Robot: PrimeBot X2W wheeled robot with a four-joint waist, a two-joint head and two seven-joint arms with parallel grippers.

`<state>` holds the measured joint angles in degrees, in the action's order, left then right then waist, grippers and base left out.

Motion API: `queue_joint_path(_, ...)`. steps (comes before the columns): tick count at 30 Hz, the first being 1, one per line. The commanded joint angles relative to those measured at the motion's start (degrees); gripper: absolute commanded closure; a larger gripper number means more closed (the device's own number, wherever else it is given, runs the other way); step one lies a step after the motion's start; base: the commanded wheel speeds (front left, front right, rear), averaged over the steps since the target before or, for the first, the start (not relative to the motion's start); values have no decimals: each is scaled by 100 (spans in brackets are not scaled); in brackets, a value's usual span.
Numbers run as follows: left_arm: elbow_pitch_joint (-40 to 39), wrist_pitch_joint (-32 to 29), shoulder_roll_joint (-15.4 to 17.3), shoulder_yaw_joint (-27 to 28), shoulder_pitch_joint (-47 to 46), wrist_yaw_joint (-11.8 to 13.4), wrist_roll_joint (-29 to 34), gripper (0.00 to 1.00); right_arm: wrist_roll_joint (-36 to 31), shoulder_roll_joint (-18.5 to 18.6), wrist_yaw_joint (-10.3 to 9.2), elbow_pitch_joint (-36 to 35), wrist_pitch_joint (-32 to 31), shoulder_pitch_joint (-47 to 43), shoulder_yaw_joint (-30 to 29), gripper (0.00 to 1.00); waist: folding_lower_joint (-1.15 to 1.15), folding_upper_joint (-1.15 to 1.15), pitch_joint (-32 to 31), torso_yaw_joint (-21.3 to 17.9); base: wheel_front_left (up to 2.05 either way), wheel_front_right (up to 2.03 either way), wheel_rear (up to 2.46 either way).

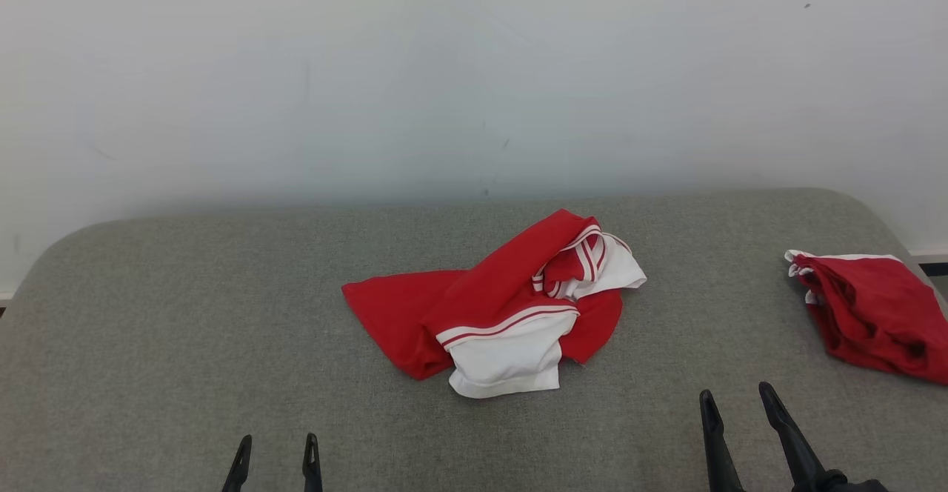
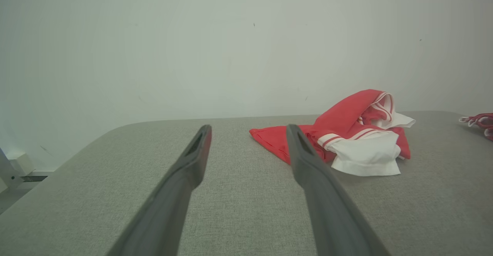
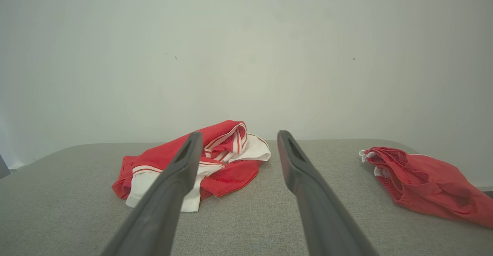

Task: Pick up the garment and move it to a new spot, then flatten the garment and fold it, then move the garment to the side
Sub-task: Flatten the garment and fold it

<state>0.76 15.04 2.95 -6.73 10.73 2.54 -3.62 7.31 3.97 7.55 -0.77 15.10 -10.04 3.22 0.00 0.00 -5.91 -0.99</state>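
You have two garments in front of you. The red-and-white garment [image 1: 503, 307] lies crumpled in a heap near the middle of the surface, white panels with red stripes folded over the red cloth. A darker red garment [image 1: 874, 314] is bunched at the right edge, well apart from the first.

You also have two grippers. The left gripper [image 1: 278, 440] sits at the lower left, its two dark fingers spread and empty. The right gripper [image 1: 737, 392] sits at the lower right, fingers spread just as wide, gripping nothing, nearer you than both garments.

The surface [image 1: 185, 329] is padded grey woven fabric with rounded far corners. Behind it stands a plain pale wall [image 1: 444, 70] with a few small dark marks.
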Motion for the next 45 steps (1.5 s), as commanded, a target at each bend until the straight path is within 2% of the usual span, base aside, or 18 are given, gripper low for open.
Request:
queue_joint_path(1,16,18,-11,-3,-15,21,-32,0,18,14,-15,-5,5,-8,-4,0,0,0,0,-1,0,0,0)
queue_joint_path(11,46,18,-12,-48,-55,4,-64,0,24,7,-15,-28,5,-38,3,0,0,0,22,-3,0,0,0)
queue_joint_path(16,282,17,-11,-261,-370,-159,-175,0,15,44,-15,-19,5,68,52,0,0,0,130,-74,0,0,0)
queue_joint_path(23,1057,13,-10,-811,-1212,-458,-507,0,27,109,-15,3,5,228,102,0,0,0,361,-355,0,0,0)
queue_joint_path(27,1636,-195,-12,-1249,-2116,-663,-619,0,9,190,-15,4,5,341,145,0,0,0,607,-589,0,0,0)
queue_joint_path(30,1979,-352,-10,-1507,-2746,-723,-677,0,11,236,-15,-7,5,414,162,0,0,0,788,-781,0,0,0)
queue_joint_path(36,2596,-841,-7,-1948,-3845,-514,-761,0,42,248,-15,-32,5,651,135,0,0,0,1268,-1096,0,0,0)
queue_joint_path(45,3641,-1517,-5,-2612,-4899,-376,-1137,0,76,125,-15,-61,4,1028,201,0,0,0,1847,-1436,0,0,0)
